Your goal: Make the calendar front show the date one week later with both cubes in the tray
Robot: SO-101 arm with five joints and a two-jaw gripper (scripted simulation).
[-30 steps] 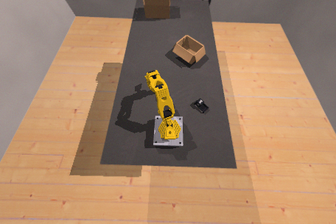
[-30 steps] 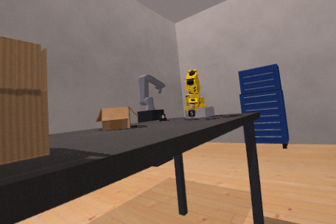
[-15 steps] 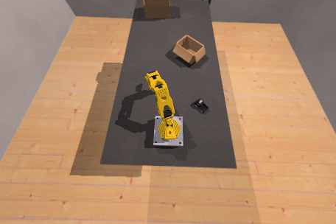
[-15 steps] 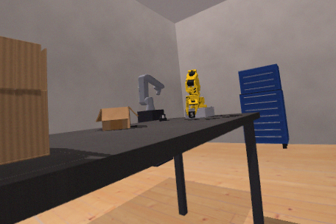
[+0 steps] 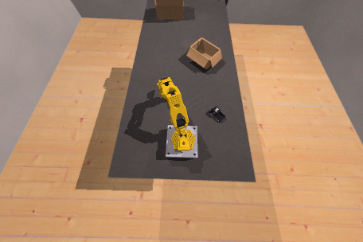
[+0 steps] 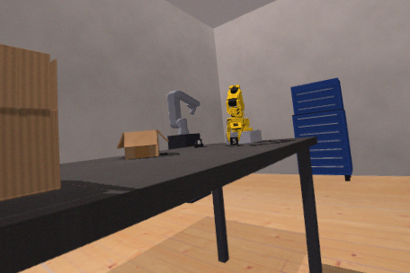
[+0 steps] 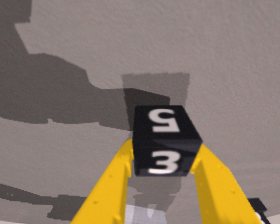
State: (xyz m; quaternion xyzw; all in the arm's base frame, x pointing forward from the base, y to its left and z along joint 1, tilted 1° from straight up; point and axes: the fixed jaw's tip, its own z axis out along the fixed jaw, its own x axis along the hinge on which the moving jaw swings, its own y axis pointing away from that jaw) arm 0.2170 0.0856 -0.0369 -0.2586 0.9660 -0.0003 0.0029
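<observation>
My gripper (image 6: 234,135) (image 7: 164,156) is shut on a black cube (image 6: 234,141) (image 7: 158,142), one finger on each side. In the wrist view the cube's 5 is upside down on the upper visible face and a 3 is on the face below. The exterior view shows the 5 upright, low over the table; whether the cube touches it I cannot tell. The calendar tray (image 5: 219,116) stands right of the arm in the top view, with another cube (image 5: 215,110) (image 6: 199,142) in it. The tray's front and date are not readable. A dark part shows at the wrist view's lower right.
An open cardboard box (image 5: 211,61) (image 6: 142,138) stands farther along the table (image 5: 159,49). A tall carton (image 5: 169,7) (image 6: 29,123) stands at the far end. The arm's base plate (image 5: 193,152) is at the near end. A grey arm (image 6: 174,110) shows in the exterior view.
</observation>
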